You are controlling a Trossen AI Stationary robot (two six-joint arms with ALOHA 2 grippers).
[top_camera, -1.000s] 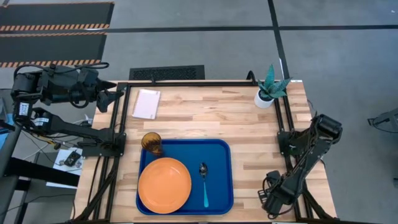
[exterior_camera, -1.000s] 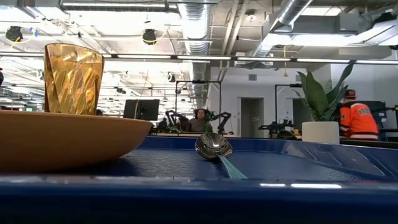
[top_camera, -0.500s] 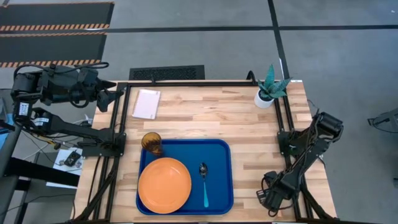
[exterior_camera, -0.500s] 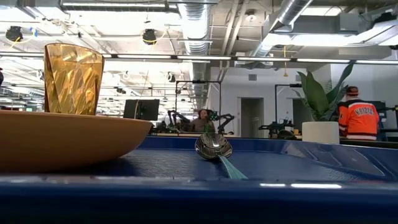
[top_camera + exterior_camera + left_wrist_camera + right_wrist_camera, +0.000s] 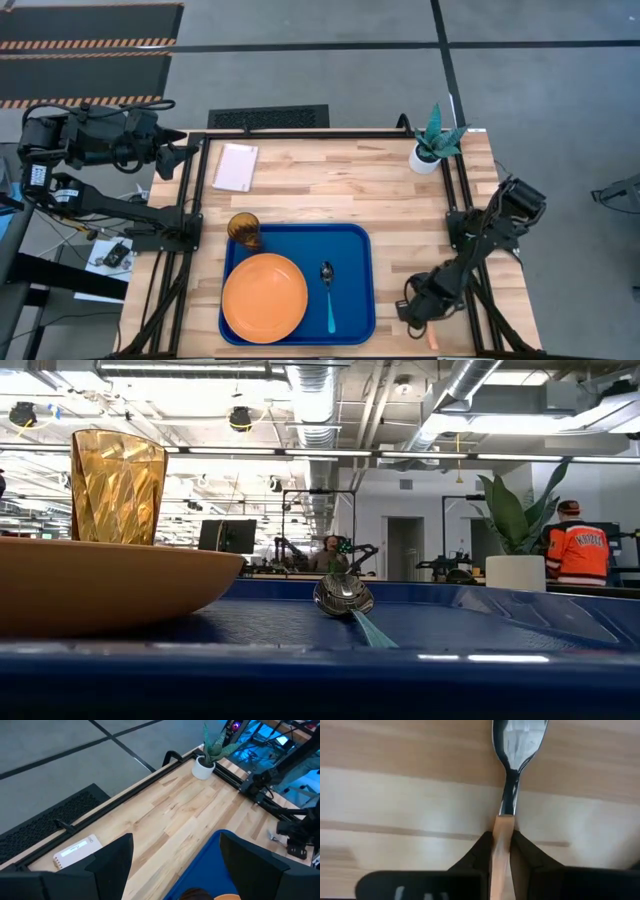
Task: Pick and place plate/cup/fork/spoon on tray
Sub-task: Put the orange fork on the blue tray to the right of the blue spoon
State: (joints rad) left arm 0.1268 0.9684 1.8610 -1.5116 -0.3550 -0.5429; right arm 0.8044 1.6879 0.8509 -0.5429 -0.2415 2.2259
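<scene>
right gripper [image 5: 412, 312] of mine sits low near the table's front edge, just right of the tray [image 5: 352, 240], its fingers [image 5: 479, 851] pinched on the fork [image 5: 506, 795] by its orange handle. left gripper [image 5: 172, 857] waits spread wide, back at the far-left corner.

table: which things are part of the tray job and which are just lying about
Job: tray, plate, cup, spoon; fork, gripped by the right gripper; left gripper idle at the table edge.
Lying about: notepad, potted plant.

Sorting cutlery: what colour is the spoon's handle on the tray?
Light blue; the spoon shows best in the high view.
</scene>
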